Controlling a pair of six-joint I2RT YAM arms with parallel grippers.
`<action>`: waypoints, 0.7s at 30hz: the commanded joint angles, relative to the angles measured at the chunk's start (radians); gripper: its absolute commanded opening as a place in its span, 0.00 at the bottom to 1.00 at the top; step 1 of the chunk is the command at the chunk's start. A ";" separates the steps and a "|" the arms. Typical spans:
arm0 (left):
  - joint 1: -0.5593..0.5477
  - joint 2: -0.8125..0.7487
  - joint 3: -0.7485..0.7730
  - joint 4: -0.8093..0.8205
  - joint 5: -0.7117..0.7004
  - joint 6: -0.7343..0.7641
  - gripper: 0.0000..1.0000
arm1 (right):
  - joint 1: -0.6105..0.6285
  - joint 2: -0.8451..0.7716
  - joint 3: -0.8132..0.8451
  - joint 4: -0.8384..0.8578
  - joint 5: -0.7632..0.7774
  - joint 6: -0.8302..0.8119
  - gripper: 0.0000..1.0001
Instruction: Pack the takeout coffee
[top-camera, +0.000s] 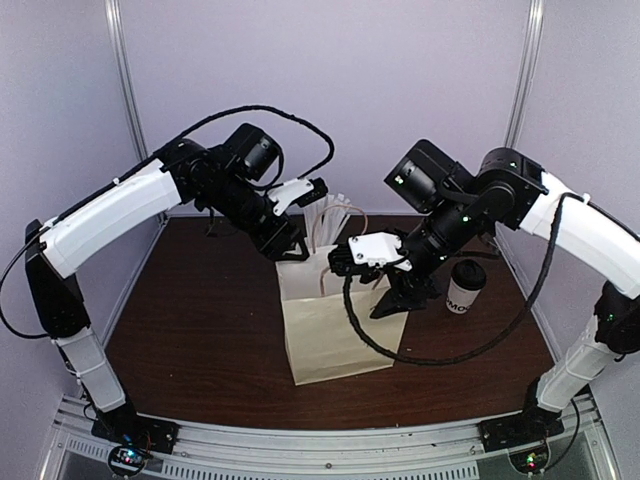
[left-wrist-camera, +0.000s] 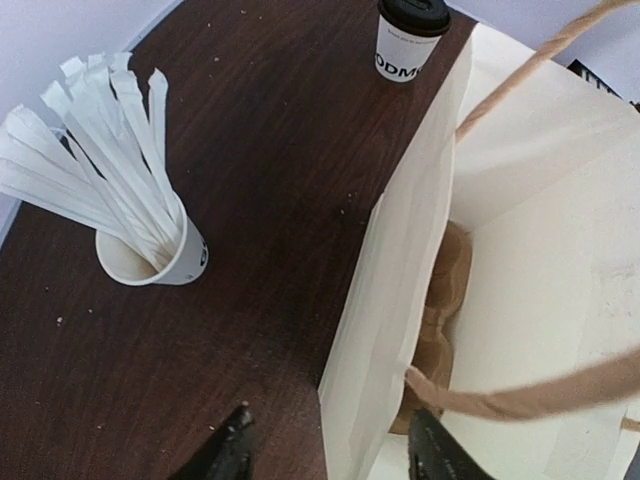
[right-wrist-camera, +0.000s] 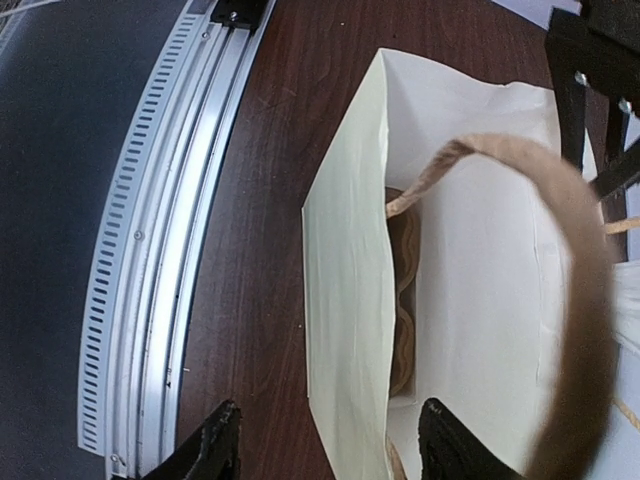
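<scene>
Left fingers (left-wrist-camera: 232, 458) parted wide, astride wall of cream paper bag (top-camera: 325, 335), gripping nothing. Right fingers (right-wrist-camera: 215, 448) likewise. White paper coffee cup with black lid (top-camera: 466, 285) upright on dark wooden surface (top-camera: 200, 310), right of bag.

The bench (top-camera: 200, 330) was dark brown with a fine wood grain. The paper bag (top-camera: 330, 340) was plain cream, its twisted handles (left-wrist-camera: 540, 395) tan, and the pulp tray (left-wrist-camera: 440, 300) inside it brown. The coffee cup (top-camera: 465, 292) was white with dark letters low on its side, under a black lid (top-camera: 468, 270). The other cup (left-wrist-camera: 170, 262) was white, like its wrapped sticks (left-wrist-camera: 90, 150). The left claw (left-wrist-camera: 335, 448) and right claw (right-wrist-camera: 328, 445) were black.
</scene>
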 joint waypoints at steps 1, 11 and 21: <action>0.003 0.062 0.063 -0.026 0.052 0.032 0.44 | -0.003 0.021 -0.010 0.005 -0.009 0.000 0.53; 0.004 0.089 0.125 -0.051 0.129 0.065 0.00 | -0.004 0.054 0.044 -0.044 -0.031 -0.010 0.00; 0.005 0.085 0.338 -0.190 0.151 0.092 0.00 | -0.005 0.029 0.244 -0.093 -0.007 -0.036 0.00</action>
